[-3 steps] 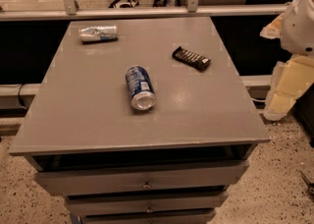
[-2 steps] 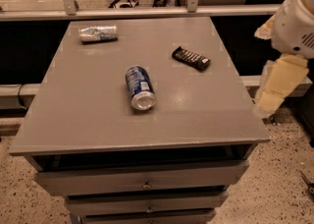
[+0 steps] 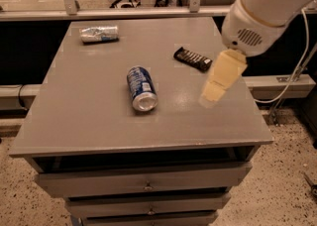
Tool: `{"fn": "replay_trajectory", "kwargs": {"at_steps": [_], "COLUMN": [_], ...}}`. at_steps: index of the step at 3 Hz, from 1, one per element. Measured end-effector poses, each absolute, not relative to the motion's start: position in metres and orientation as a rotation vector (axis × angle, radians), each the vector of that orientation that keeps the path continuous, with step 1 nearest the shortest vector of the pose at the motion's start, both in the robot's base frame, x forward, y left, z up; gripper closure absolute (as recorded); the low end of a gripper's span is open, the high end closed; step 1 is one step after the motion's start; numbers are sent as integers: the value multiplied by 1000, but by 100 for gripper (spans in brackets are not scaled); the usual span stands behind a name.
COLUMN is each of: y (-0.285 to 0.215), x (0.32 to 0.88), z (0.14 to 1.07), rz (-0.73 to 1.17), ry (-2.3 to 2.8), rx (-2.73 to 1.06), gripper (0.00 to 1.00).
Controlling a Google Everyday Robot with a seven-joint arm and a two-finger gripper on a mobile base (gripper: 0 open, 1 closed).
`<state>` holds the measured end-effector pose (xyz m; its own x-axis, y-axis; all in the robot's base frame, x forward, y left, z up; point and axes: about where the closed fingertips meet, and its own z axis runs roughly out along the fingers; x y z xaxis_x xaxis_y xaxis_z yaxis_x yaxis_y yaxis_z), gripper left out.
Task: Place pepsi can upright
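Note:
The pepsi can, dark blue with white markings, lies on its side near the middle of the grey table top. Its silver end faces the front edge. My gripper, cream-coloured under the white arm, hangs over the right part of the table. It is to the right of the can and apart from it, holding nothing that I can see.
A silver-white can lies on its side at the back left. A flat dark snack bar wrapper lies at the back right, just behind the gripper. Drawers sit under the table top. A rail and cables run behind and to the right.
The arm has swung in from the right edge of the view, and the gripper has moved left over the table's right side. The cans and the wrapper have not moved.

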<state>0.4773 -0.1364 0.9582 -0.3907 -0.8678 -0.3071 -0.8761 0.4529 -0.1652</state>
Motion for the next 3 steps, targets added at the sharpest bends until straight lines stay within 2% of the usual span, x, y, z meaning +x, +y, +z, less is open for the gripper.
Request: {"fn": "replay_trajectory", "kwargs": {"at_steps": [1, 3], "y": [-108, -94], "x": [483, 488], "z": [951, 953], "rz": [106, 140], "ry": [2432, 2467], "rx": [-1353, -1274], "gripper": [0, 0]}}
